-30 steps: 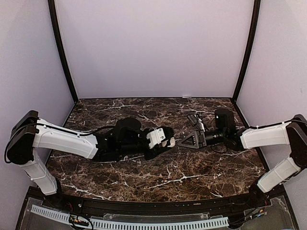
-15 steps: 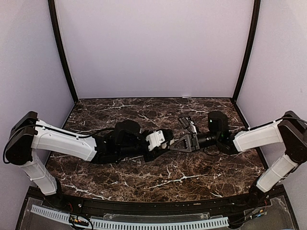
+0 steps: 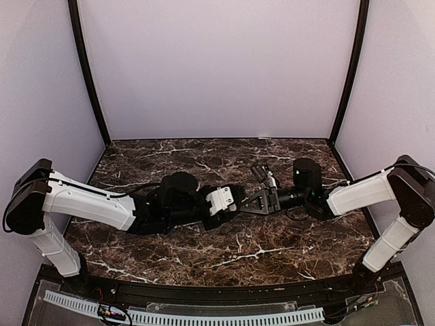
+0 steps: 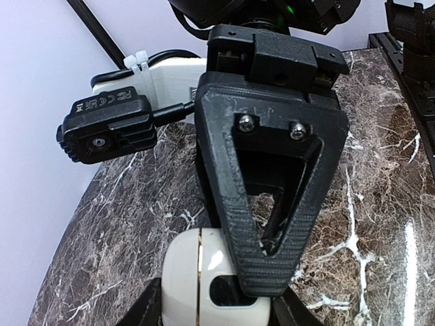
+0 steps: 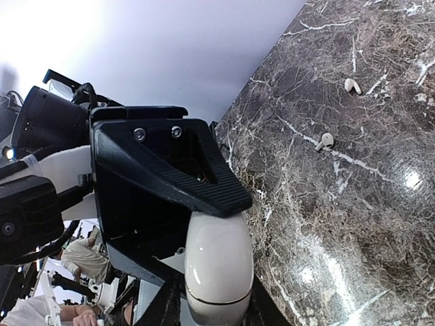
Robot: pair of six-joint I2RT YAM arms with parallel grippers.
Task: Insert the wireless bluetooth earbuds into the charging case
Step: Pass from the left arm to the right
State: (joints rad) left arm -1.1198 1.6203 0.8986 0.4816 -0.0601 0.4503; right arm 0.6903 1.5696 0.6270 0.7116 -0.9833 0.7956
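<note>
Two earbuds (image 5: 324, 141) lie on the bench (image 5: 380, 224). My left claw (image 3: 234, 198) and right claw (image 3: 250, 202) both pinch the case (image 4: 197, 285) mid-bench, arms low.

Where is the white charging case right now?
Near the middle of the marble table in the top view, the charging case sits between the left gripper's fingers, with the right gripper's black triangular finger against it.
</note>
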